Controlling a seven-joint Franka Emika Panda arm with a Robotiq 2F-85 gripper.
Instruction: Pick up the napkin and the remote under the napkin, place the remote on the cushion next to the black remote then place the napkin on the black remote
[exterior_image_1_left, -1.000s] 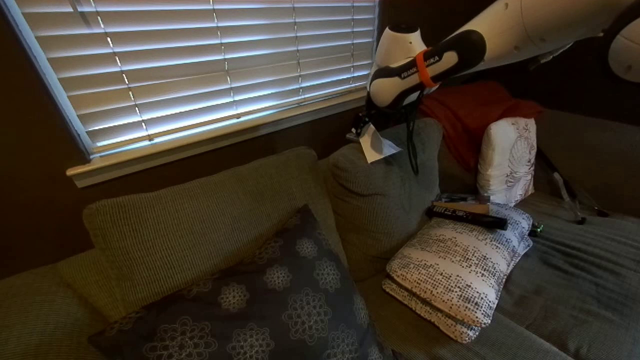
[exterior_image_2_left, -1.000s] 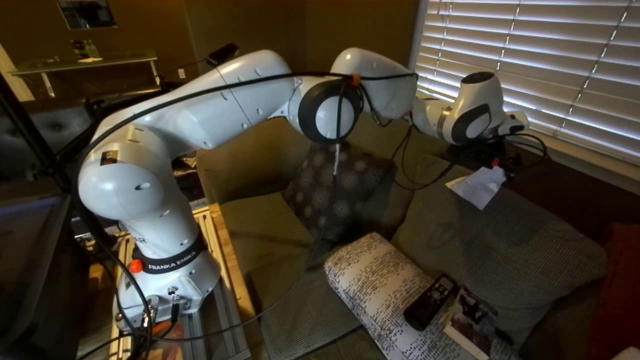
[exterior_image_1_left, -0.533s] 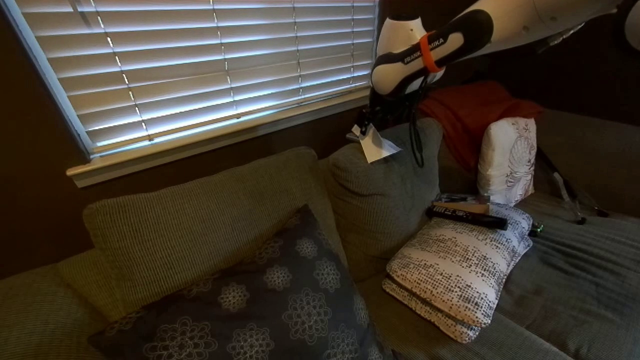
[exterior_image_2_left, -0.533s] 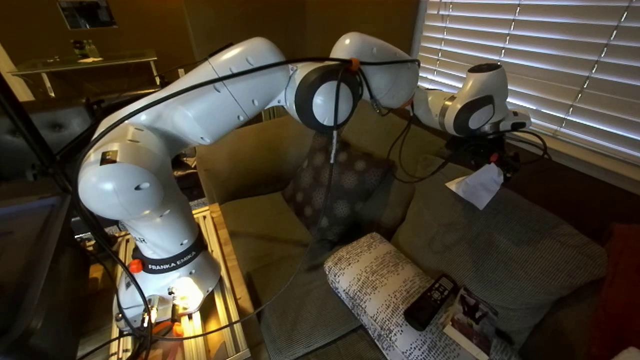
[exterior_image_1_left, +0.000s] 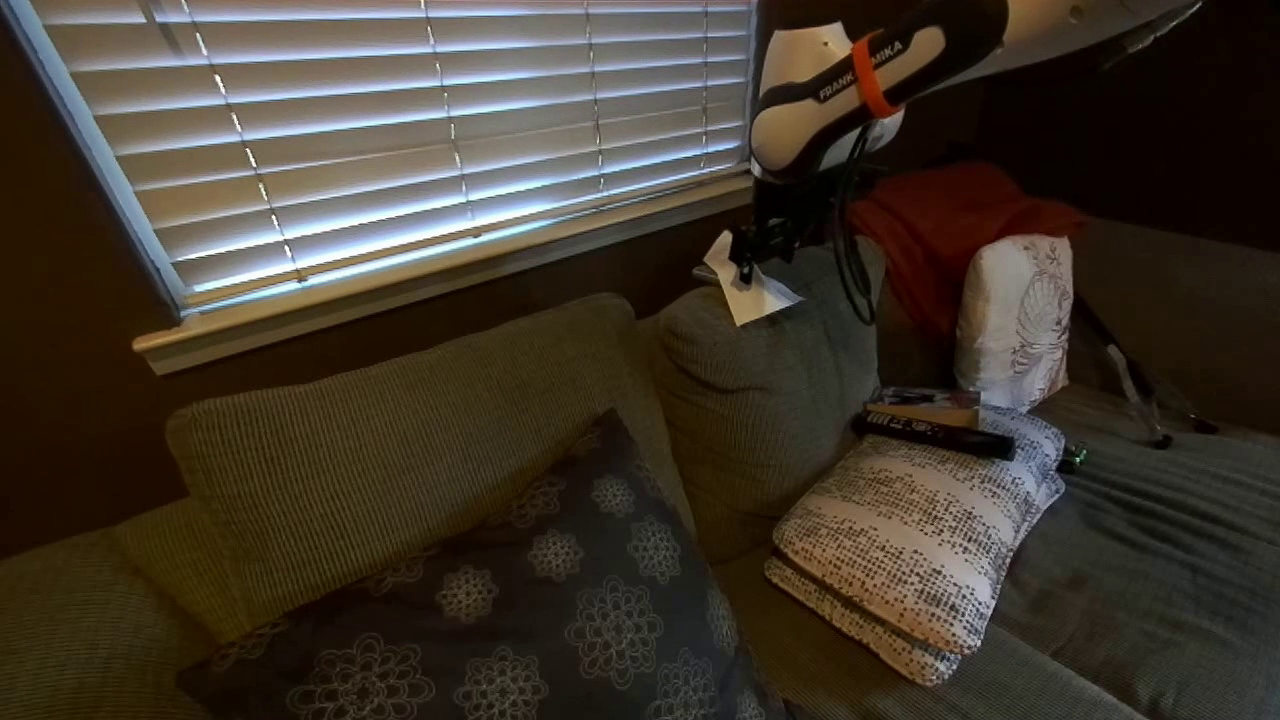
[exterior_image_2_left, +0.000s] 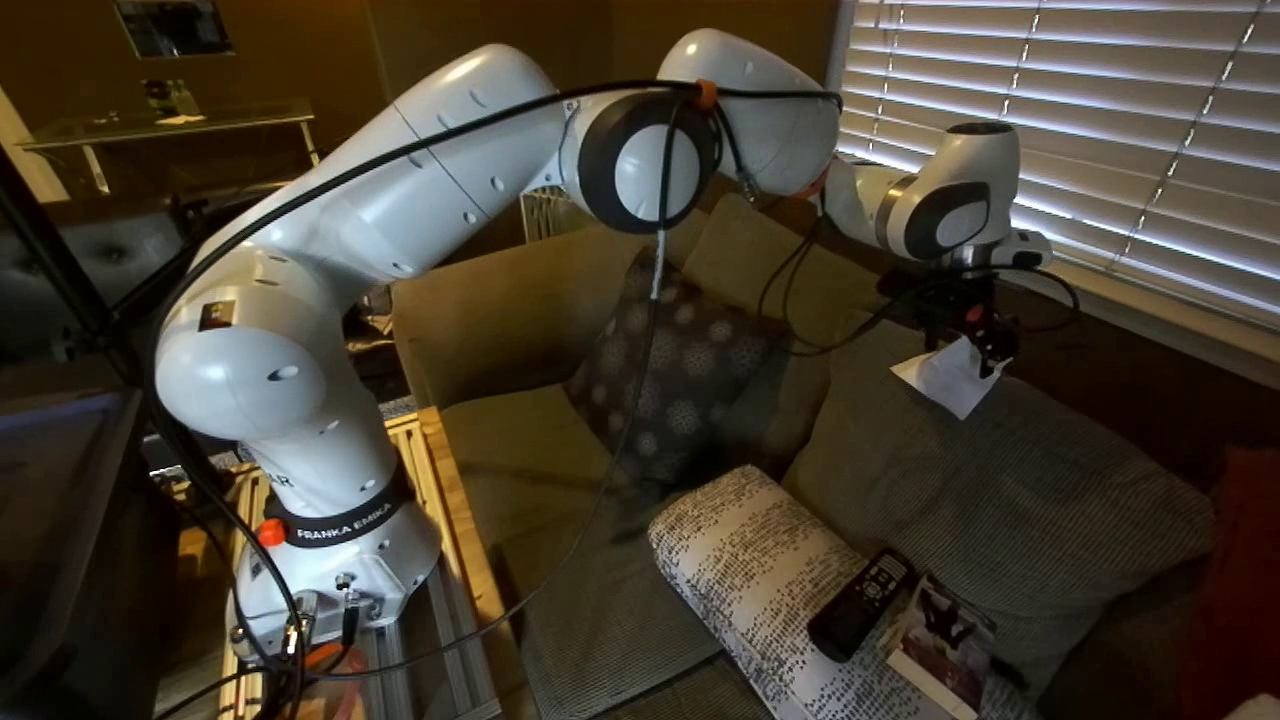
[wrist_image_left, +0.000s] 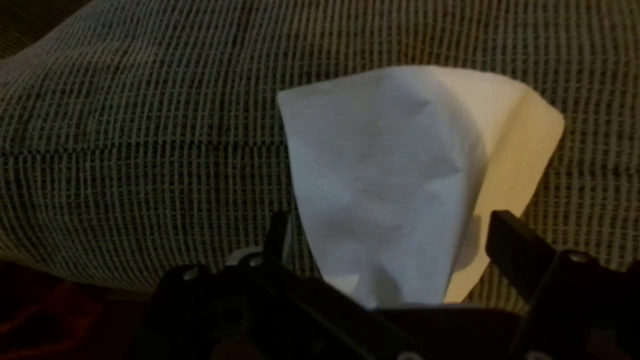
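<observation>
Compared with a second ago, the gripper is hanging farther in over the sofa pillow, less toward that pillow's rear edge, and the arm is arching higher. The jaws are standing wide apart, the fingers flanking the napkin; whether they are touching it, I cannot tell. The napkin is lying creased on top of the sofa pillow, its lower corner staying in the same spot, while in an exterior view more of its upper corner is showing now. A small grey end is poking out beside it; what it belongs to, I cannot tell. Just beside the sofa pillow's base, the speckled cushion is lying unmoved, the black remote resting on it, its buttoned end pointing toward the sofa pillow.
</observation>
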